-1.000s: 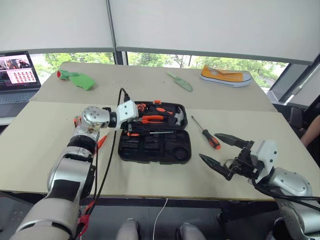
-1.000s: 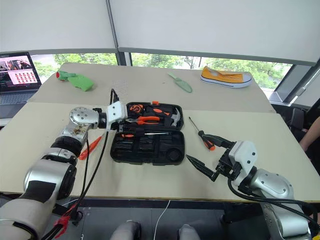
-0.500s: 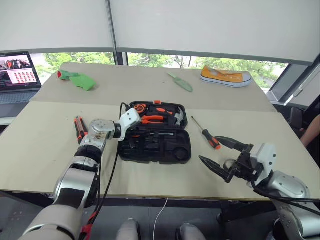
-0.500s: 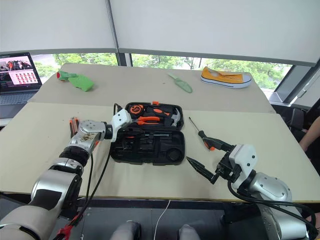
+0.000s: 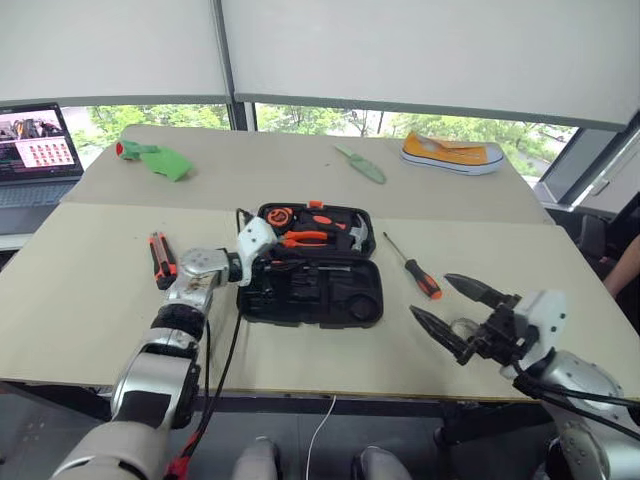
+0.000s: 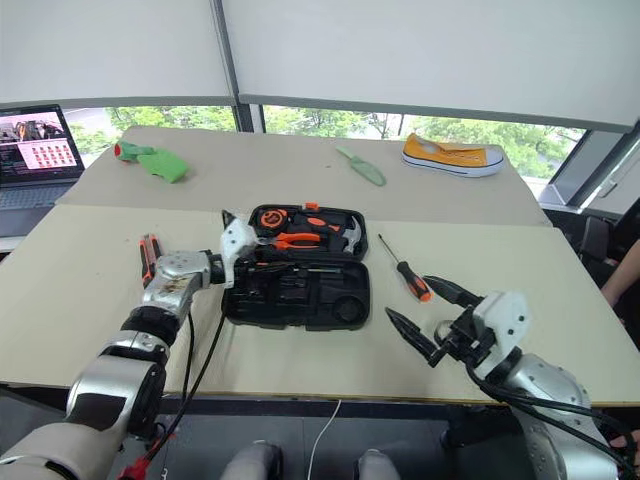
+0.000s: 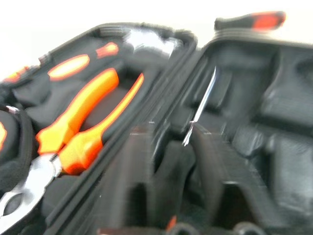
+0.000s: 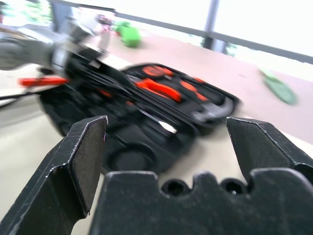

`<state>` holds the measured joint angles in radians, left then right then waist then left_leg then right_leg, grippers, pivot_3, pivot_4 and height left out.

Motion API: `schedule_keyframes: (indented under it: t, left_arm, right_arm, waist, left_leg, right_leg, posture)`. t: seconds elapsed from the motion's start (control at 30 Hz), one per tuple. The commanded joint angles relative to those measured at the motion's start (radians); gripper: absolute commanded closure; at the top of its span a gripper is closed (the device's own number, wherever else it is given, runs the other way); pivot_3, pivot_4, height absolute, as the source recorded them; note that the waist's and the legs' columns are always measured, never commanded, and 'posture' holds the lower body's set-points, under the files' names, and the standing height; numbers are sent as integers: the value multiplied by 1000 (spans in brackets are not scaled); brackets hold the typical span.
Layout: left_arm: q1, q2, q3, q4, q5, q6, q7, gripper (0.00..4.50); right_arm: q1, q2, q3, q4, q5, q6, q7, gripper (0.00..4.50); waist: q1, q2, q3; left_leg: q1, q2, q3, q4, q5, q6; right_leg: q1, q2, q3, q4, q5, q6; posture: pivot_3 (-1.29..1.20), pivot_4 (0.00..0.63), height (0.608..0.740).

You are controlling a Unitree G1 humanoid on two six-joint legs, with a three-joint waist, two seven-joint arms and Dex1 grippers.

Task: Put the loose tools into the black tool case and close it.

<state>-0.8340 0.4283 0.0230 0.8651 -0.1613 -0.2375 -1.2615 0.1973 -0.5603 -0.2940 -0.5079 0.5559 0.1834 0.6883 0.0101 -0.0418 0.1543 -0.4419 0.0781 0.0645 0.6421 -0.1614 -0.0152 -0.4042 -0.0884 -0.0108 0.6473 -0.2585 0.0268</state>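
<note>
The smooth beige table (image 5: 90, 300) spreads under my arms, matte and flat. At its middle lies the black tool case (image 5: 310, 295), a moulded plastic clamshell with rounded corners, lying open: the half toward twelve o'clock holds orange-handled pliers (image 5: 303, 238) and a small steel hammer (image 5: 357, 234) in shaped slots, while the near half shows mostly bare dark recesses with a thin metal shaft (image 7: 200, 105) across one groove. My left gripper (image 5: 262, 262) reaches into the case's nine o'clock edge; its fingers are slightly open. My right gripper (image 5: 455, 310) hovers at about four o'clock from the case, its two black wedge-shaped fingers (image 8: 85, 156) spread wide with nothing between them. At one o'clock, far across the table, rests a yellow canvas shoe (image 5: 452, 152) with a white sole; a green trowel (image 5: 362, 163) lies at twelve. An orange-and-black-handled screwdriver (image 5: 410, 267) lies on the table at three o'clock from the case, slim shaft pointing away from me. The orange-black utility knife (image 5: 160, 260) lies at nine o'clock, beside my left wrist
</note>
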Motion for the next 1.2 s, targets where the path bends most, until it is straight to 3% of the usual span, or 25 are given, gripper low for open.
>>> schedule_keyframes:
  t: [0.03, 0.13, 0.27, 0.47, 0.63, 0.77, 0.8, 0.93, 1.03, 1.2]
  left_arm:
    - [91, 113, 121, -251, -227, 104, -198, 1201]
    - [219, 197, 151, -379, -264, 175, -212, 135]
    - [488, 283, 188, -480, -243, 153, -205, 52]
    - [727, 238, 276, -679, -338, 158, -107, 52]
    - [751, 192, 284, -827, -415, 222, -11, 52]
    - [743, 170, 245, -910, -426, 267, 33, 52]
    - [742, 165, 238, -925, -428, 277, 41, 52]
    - [752, 147, 204, -967, -413, 287, 72, 52]
    - [758, 145, 185, -985, -398, 275, 83, 52]
    - [762, 148, 187, -1008, -395, 273, 114, 0]
  right_arm:
    - [92, 16, -177, 1, 5, -45, -36, 0]
    - [196, 27, -255, 49, -65, -42, -77, 0]
    - [285, 49, -301, 137, -121, -99, -71, 0]
    - [257, -12, -317, 159, -146, -25, -94, 0]
    - [-1, -179, -173, 205, -115, 174, -49, 0]
    - [-364, -274, 86, 377, -187, 351, 25, 0]
    - [-453, -274, 145, 442, -211, 377, 42, 0]
    - [-760, -209, 353, 731, -344, 443, 54, 0]
    - [-886, -162, 461, 881, -415, 425, 114, 0]
    - [-969, -104, 516, 995, -451, 449, 158, 1410]
  waist:
    - [-3, 0, 0]
    - [-5, 2, -1]
    - [-6, 9, -5]
    - [-3, 10, -5]
    - [-4, 15, -5]
    - [-12, 15, -5]
    - [-13, 15, -5]
    - [-15, 15, -4]
    - [-16, 15, -4]
    - [-5, 15, -4]
  left_leg:
    - [0, 0, 0, -1, 0, 0]
    - [1, 1, 0, -1, 0, 0]
    - [5, 0, 2, -1, 0, 0]
    - [6, 3, 3, -2, -4, -7]
    - [10, 4, 4, -2, -5, -8]
    - [12, 3, 5, -2, -4, -7]
    - [10, 3, 4, -2, 2, 2]
    - [5, 2, 4, -3, 0, 3]
    - [1, 1, 4, -3, -2, 6]
    - [-1, -1, 5, -3, -4, 7]
  right_leg:
    - [0, 0, 0, 0, 0, 0]
    - [1, 0, 0, 0, 0, 0]
    - [4, -2, 1, -1, -1, -1]
    - [1, -3, 0, -1, -5, -4]
    - [0, -4, 0, -2, -3, -4]
    - [2, -3, 2, -2, -2, -5]
    - [3, -2, 2, -1, -2, -5]
    - [-1, 1, 6, -1, 1, -3]
    - [-5, 2, 7, -1, 1, -2]
    - [-5, 1, 8, -2, -1, 0]
  posture:
    - [0, 150, 740]
    - [0, 150, 740]
    - [0, 150, 740]
    - [0, 150, 740]
    - [0, 150, 740]
    - [0, 150, 740]
    - [0, 150, 740]
    - [0, 150, 740]
    - [0, 150, 740]
    - [0, 150, 740]
